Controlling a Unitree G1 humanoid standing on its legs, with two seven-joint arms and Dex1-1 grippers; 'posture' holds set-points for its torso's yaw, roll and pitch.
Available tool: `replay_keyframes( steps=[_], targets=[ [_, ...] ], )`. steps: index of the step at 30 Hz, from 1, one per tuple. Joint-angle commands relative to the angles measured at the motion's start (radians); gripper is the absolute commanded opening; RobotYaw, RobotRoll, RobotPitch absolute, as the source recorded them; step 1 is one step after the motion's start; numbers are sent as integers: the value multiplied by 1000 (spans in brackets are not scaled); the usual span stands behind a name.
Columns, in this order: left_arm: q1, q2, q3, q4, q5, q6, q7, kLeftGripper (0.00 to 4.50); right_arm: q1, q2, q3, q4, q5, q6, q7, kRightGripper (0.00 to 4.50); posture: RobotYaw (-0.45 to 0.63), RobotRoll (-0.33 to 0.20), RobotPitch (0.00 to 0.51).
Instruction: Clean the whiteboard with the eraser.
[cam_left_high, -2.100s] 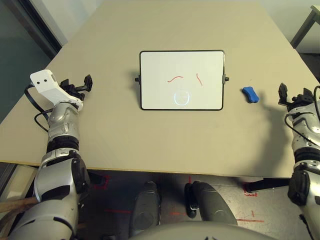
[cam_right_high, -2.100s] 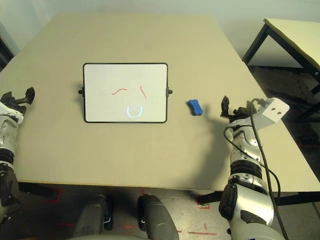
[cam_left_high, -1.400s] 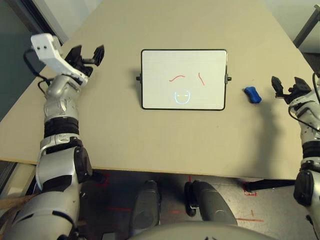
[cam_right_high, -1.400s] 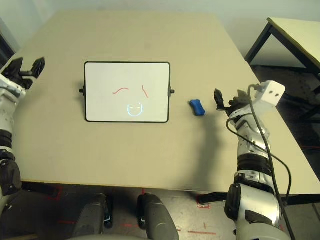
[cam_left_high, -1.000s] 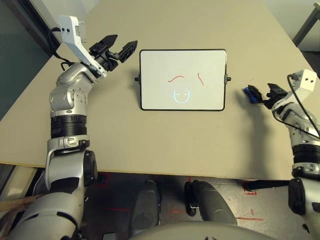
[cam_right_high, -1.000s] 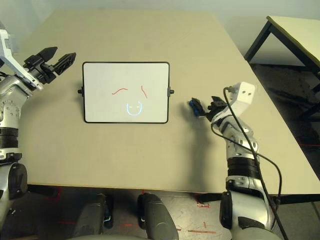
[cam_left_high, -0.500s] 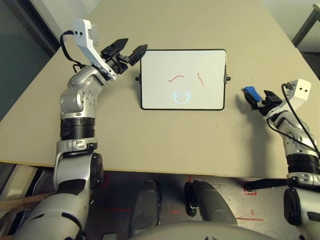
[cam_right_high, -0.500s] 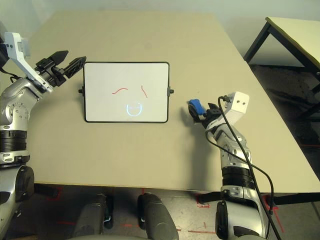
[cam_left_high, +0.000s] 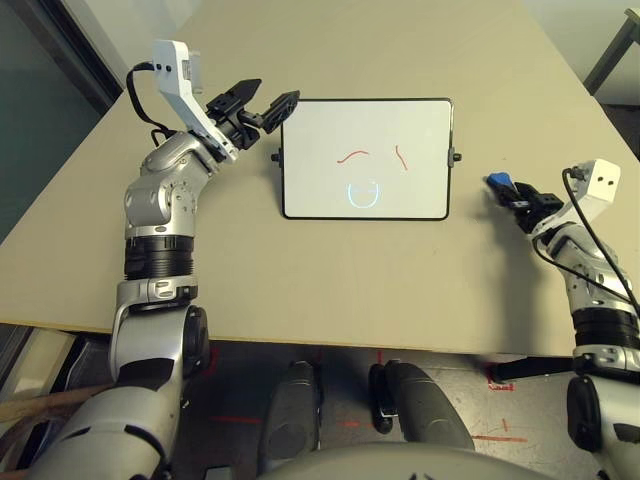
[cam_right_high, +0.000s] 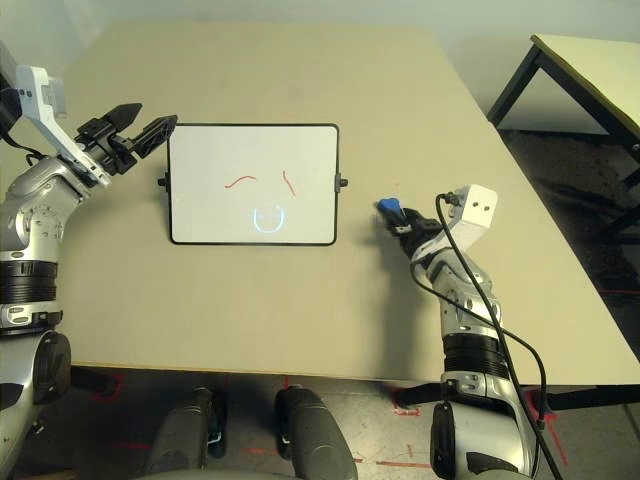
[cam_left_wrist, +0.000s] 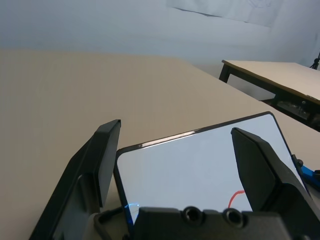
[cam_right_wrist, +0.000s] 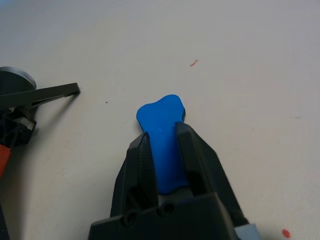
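Eraser: the small blue eraser (cam_right_wrist: 164, 145) is sitting pinched between the two black fingers of the right gripper (cam_right_wrist: 167, 150), on the beige table (cam_left_high: 330, 270) well to the right of the whiteboard.
Eraser, hidden part: the fingers are covering its near half; its rounded far end is sticking out past the fingertips. It is still resting on the table.
Right gripper: it is closing snugly on the eraser's narrow waist, one finger (cam_right_wrist: 140, 165) on each long side.
Whiteboard: the whiteboard (cam_left_high: 365, 158) is standing near the middle of the table, carrying two short red strokes (cam_left_high: 352, 156) and a faint blue curved mark (cam_left_high: 362, 194) below them.
Left gripper: the left gripper (cam_left_high: 258, 108) is hovering by the whiteboard's far left corner with its fingers spread wide and nothing between them.
Head views: they are showing the whole board, both arms and the eraser (cam_right_high: 392, 211) as a tiny blue spot at the right gripper's tip.
Right wrist view: it is showing the grip up close, plus a thin dark edge of the board, cut off.
Left wrist view: the board's corner is appearing between the open fingers; much of the board is cut off.
Surroundings: a second table (cam_right_high: 590, 70) is standing off to the right.
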Motion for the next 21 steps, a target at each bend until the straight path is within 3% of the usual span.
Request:
replay_keyframes(
  steps=[1,8,21],
  targets=[
    [5,0,-9,-24,-4,17,0,4500,20,8,-9,23,2,-8,0,2295,-54,0,126],
    [8,2,-9,-29,-2,24,-1,4500,11,6,-8,22,1,-6,-3,4470,-54,0,131],
    [3,4,-6,-22,-1,24,0,4500,16,18,-8,17,3,0,-17,4470,-48,0,142]
  ],
)
